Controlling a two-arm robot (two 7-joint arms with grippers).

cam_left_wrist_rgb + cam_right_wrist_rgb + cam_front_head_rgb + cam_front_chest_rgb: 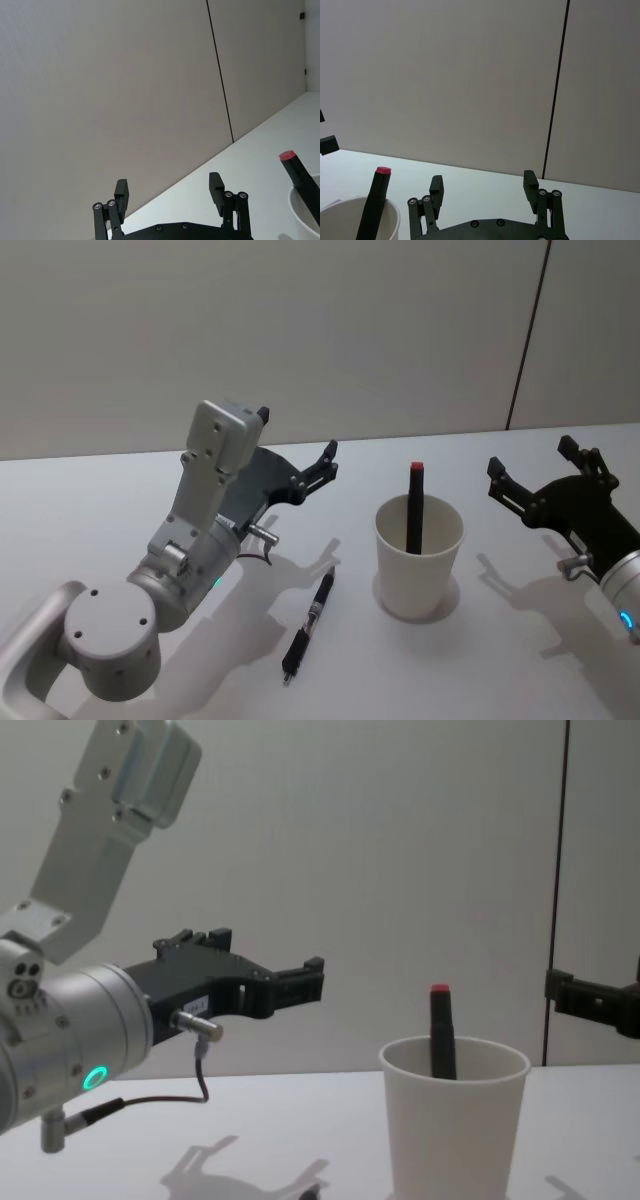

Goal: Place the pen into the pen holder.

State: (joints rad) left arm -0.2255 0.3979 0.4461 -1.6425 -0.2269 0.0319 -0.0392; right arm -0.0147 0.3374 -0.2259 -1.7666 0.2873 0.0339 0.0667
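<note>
A black pen point(310, 623) lies flat on the white table, just left of the pen holder point(418, 562), a white paper cup. A black marker with a red end point(414, 506) stands upright inside the cup point(455, 1120), leaning on its rim point(390, 210). My left gripper point(298, 437) hovers open above the table, behind and to the left of the pen, holding nothing; its fingers point(121, 189) stand wide apart. My right gripper point(531, 456) is open and empty, raised to the right of the cup point(300, 215).
The table is white and bare around the cup and pen. A plain wall with a dark vertical seam point(555, 105) stands behind it. The left arm's grey elbow point(110, 640) sits low at the near left.
</note>
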